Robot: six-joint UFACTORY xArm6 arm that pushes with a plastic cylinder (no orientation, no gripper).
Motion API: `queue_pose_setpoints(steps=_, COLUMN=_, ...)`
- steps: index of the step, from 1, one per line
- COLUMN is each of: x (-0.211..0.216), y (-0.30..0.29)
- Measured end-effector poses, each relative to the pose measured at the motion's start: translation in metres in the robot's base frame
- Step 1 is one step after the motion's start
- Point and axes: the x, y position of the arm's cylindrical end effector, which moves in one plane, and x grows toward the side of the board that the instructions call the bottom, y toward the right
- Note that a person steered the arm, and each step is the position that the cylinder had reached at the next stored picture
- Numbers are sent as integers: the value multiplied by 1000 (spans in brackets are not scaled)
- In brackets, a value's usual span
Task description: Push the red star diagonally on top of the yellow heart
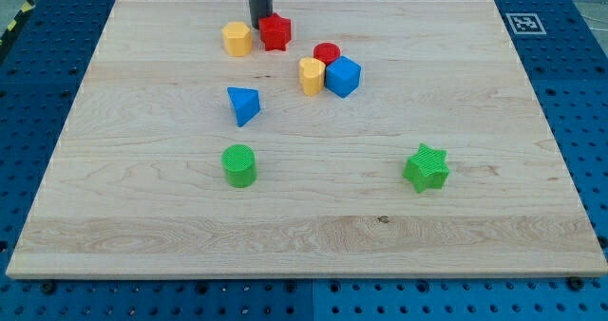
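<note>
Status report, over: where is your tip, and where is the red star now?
My tip at view's top, touching red star on its upper left. Yellow heart lower right, apart. Red cylinder near the path.

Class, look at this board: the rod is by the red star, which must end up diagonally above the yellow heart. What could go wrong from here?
1. My tip sits between the red star and a yellow block; a loose stroke may shove that block instead.
2. The yellow heart touches the red cylinder and blue cube; the star may knock that cluster and shift the heart.
</note>
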Motion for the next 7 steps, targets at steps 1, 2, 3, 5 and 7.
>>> queue_pose_setpoints(steps=1, x=1, y=-8)
queue_pose_setpoints(steps=2, x=3, y=-3)
queue_pose_setpoints(steps=3, x=5, y=3)
queue_pose_setpoints(steps=5, x=22, y=4)
queue_pose_setpoints(steps=7, x=29, y=11)
